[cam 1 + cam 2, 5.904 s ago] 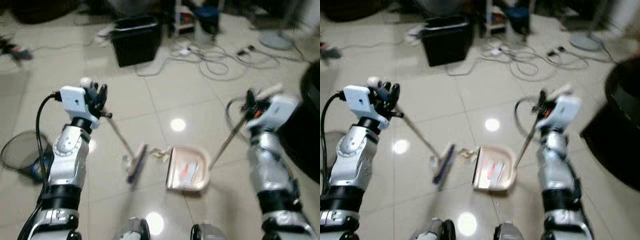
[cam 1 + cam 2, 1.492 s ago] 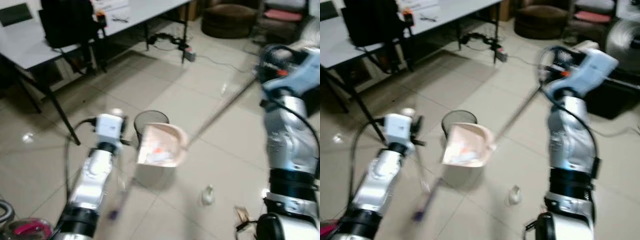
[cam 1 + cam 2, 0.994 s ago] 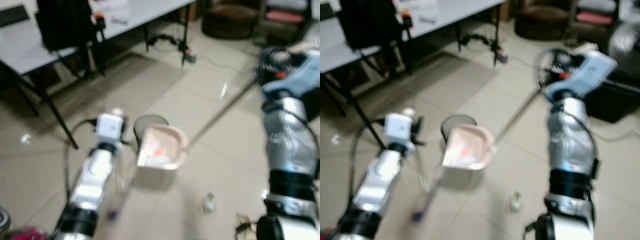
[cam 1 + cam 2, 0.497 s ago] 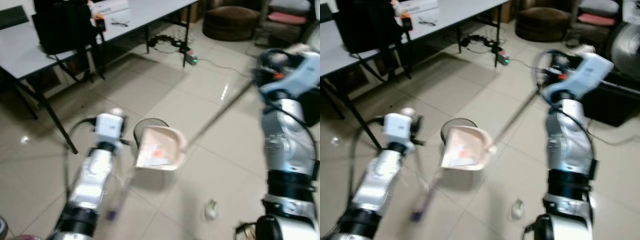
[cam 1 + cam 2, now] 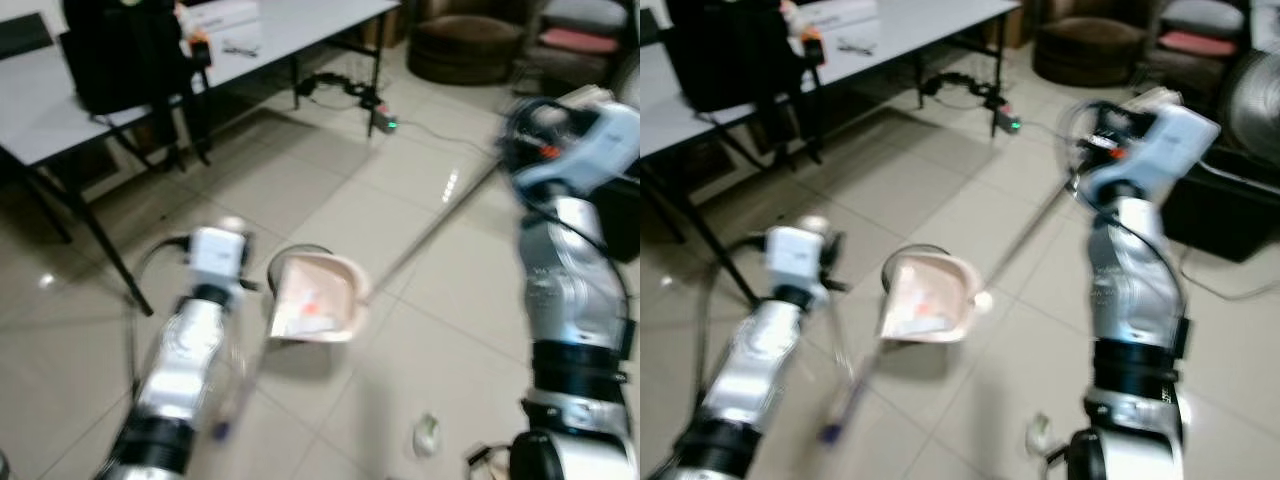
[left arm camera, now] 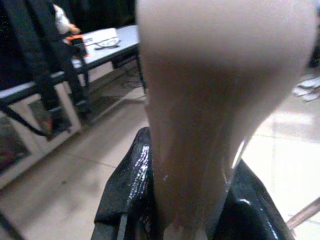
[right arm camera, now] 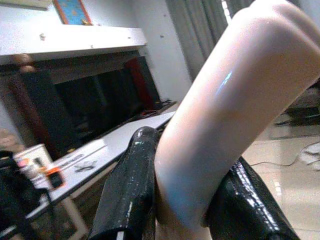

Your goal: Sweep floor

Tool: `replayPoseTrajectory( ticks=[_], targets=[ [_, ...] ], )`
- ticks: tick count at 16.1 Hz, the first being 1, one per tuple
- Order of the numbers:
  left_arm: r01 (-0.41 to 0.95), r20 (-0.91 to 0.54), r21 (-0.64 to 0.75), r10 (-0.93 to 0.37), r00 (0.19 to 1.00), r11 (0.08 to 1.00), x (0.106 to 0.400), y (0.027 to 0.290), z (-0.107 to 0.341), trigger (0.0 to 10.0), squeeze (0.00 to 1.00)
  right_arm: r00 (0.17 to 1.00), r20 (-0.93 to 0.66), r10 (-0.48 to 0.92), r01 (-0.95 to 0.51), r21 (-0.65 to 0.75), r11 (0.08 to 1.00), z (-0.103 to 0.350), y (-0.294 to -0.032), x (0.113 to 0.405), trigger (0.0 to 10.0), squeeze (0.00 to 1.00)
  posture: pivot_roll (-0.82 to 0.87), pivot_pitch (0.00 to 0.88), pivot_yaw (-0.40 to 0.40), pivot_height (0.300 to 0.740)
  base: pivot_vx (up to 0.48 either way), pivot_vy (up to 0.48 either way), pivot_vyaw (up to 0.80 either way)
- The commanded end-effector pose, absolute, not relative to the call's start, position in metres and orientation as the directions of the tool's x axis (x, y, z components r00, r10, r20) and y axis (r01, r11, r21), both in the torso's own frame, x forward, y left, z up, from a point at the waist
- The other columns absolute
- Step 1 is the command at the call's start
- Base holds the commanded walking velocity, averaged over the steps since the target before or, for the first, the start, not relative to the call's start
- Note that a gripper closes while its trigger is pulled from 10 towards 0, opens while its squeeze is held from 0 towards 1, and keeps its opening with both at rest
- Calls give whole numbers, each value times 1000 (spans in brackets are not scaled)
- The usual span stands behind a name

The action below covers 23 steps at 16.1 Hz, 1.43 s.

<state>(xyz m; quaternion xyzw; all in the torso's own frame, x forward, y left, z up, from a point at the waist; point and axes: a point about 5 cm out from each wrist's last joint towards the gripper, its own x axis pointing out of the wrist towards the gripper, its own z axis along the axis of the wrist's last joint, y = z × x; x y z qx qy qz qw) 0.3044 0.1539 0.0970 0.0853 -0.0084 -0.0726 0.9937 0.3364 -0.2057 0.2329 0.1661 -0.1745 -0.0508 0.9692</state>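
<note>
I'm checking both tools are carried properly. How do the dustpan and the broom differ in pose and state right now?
The dustpan is held up over the wire bin with debris in it; the broom hangs low, empty. The dustpan's handle slants up to the right end effector; the broom's goes to the left end effector. Both are gripped.

— What is counted on the floor?

— One pink dustpan (image 5: 312, 298) is counted, with one black wire bin (image 5: 283, 262) just behind it, and one broom (image 5: 852, 388), blurred. One small pale scrap (image 5: 426, 435) is seen lying apart.

— And the furniture?

— One white table (image 5: 120, 75) is counted, with one black bag (image 5: 118, 55) on it, and one dark round seat (image 5: 465, 48) far off.

— Grippers?

— Two are counted: the left gripper (image 6: 185, 210) and the right gripper (image 7: 185, 200).
</note>
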Motion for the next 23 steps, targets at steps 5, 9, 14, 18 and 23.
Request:
replayPoseTrajectory(
  ticks=[5,9,14,18,23],
  targets=[
    [122,49,193,-134,990,974,307,161,108,10000,0,910,393,-131,-16,349,937,250,-196,336,10000,0,-49,0,-8,740,382,0,0],
    [124,50,191,-136,989,974,307,160,108,10000,0,910,395,-130,-17,349,937,250,-196,337,10000,0,-50,0,-8,740,380,0,0],
    [119,50,191,-131,990,974,307,160,108,10000,0,909,397,-126,-22,348,937,251,-196,337,10000,0,-48,0,-11,740,380,0,0],
    [119,50,190,-131,990,975,308,161,108,10000,0,909,398,-124,-25,349,937,251,-194,338,10000,0,-47,0,-11,740,382,0,0],
    [118,51,189,-129,990,975,309,161,108,10000,0,910,398,-121,-26,344,939,250,-194,338,10000,0,-46,0,-14,740,381,0,0]
  ],
)
